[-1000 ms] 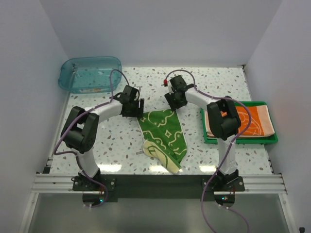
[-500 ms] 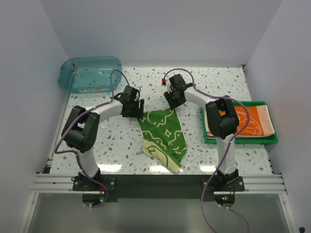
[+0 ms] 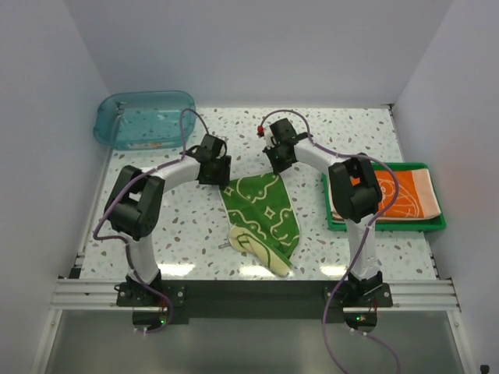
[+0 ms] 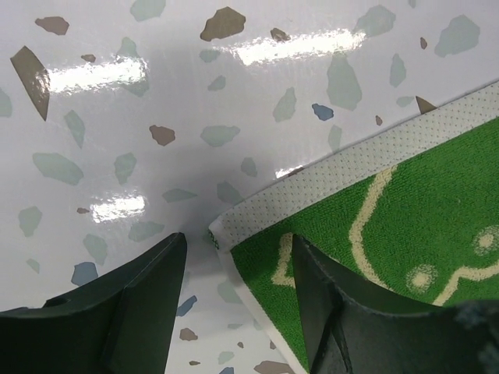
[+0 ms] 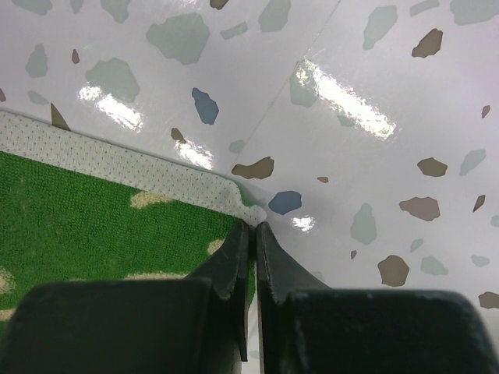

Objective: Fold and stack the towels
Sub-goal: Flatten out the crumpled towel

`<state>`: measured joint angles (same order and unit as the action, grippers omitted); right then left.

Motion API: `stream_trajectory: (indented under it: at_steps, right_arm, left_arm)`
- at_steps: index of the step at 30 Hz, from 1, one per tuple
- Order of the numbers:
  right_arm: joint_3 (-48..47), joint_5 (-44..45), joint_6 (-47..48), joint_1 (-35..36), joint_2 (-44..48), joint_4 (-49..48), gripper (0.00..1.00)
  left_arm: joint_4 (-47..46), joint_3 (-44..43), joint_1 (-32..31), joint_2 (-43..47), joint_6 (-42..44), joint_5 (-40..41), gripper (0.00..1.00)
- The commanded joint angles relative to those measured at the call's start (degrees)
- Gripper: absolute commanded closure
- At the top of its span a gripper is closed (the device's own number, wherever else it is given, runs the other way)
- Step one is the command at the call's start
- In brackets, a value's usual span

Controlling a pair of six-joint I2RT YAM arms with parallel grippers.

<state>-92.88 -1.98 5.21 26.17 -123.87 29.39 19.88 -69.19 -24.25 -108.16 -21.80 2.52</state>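
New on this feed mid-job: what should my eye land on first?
The green towel lies spread at the centre of the table, its near end folded over to show pale yellow. At its far edge the right gripper is shut on the right corner, and the left gripper stands open astride the left corner. An orange towel sits in the green tray at the right.

Seen from above, the right arm (image 3: 355,191) covers the left part of the orange towel (image 3: 409,195) and of its tray (image 3: 390,225) at the table's (image 3: 343,128) right edge. What lies under that towel cannot be told. In the wrist views the green towel (image 4: 405,226) runs off the frame. The right gripper (image 5: 251,226) hides the corner tip it pinches. The left gripper (image 4: 238,249) is cut off at the bottom.
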Motion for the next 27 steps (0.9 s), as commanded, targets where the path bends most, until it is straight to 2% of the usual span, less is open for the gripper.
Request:
stream_trajectory:
  at_steps: [1,12,17,23,26,27]
  right_arm:
    - [1.6,1.9,1.2,-0.2,-2.3,2.7,1.0]
    - [3.1,3.5,0.4,-0.2,-0.3,2.6,1.0]
    - [3.6,4.0,-0.2,-0.2,0.6,2.7,1.0]
    - [4.0,3.9,-1.2,-0.1,1.9,3.0,1.0]
    - [4.4,3.6,-1.7,-0.1,2.3,2.7,1.0]
    - [4.4,3.2,-1.9,-0.1,2.3,2.6,1.0]
  left_arm:
    - [1.7,-3.0,0.3,-1.3,-0.2,2.2,0.39]
    - [6.4,-3.3,-0.4,-4.4,-0.3,4.1,0.56]
    - [7.5,-1.7,-4.7,-6.2,-0.9,5.6,0.57]
    - [8.3,-0.1,-6.4,-8.6,-2.5,4.6,0.66]
    - [8.8,-0.7,-6.6,-10.0,-2.5,4.5,0.81]
    - [9.1,-1.4,-6.6,-10.2,-2.5,4.8,0.91]
